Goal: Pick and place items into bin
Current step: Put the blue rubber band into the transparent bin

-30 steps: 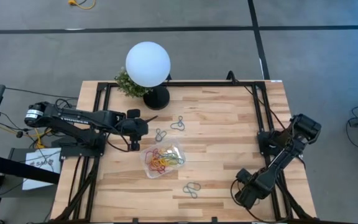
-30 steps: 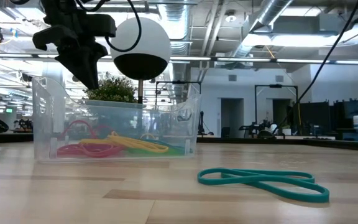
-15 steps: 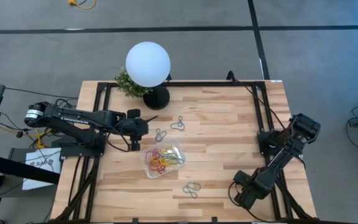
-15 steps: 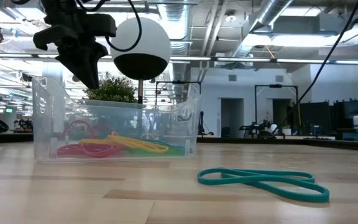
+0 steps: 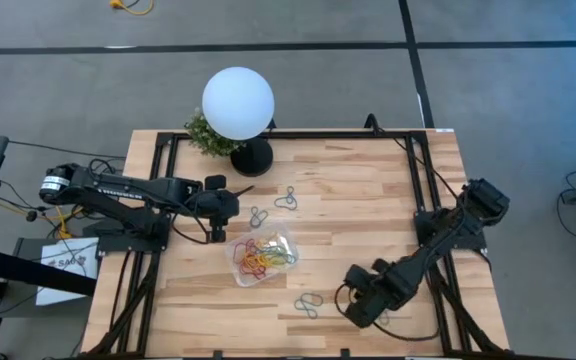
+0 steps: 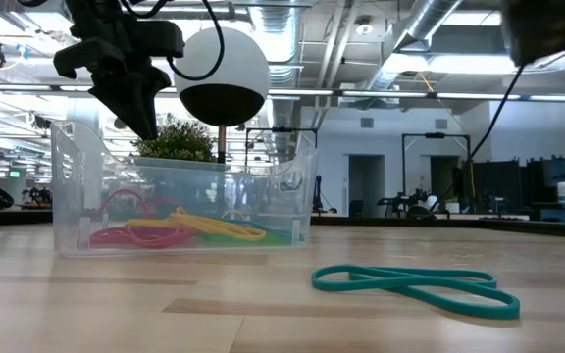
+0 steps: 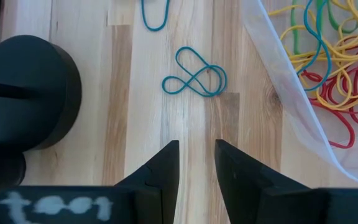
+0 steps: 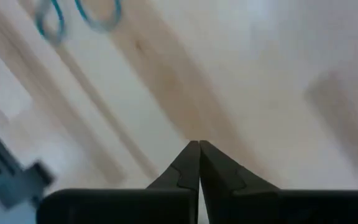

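Observation:
The clear bin stands mid-table and holds several red, yellow, green and blue loops. Two blue-grey loops lie flat on the wood beyond it. Another loop, teal in the low view, lies near the front edge. My left gripper hangs open above the wood just left of the bin, with a figure-eight loop ahead of its fingers. My right gripper is shut on nothing and hovers just right of the front loop.
A white globe lamp on a black base and a small green plant stand at the far left of the table. Black frame rails run along the table's sides. Bare wood lies between the bin and the right rail.
My right gripper has swung from the table's near right corner toward the left, along the front edge, and now hovers close to the front loop. The loops and the bin lie as before.

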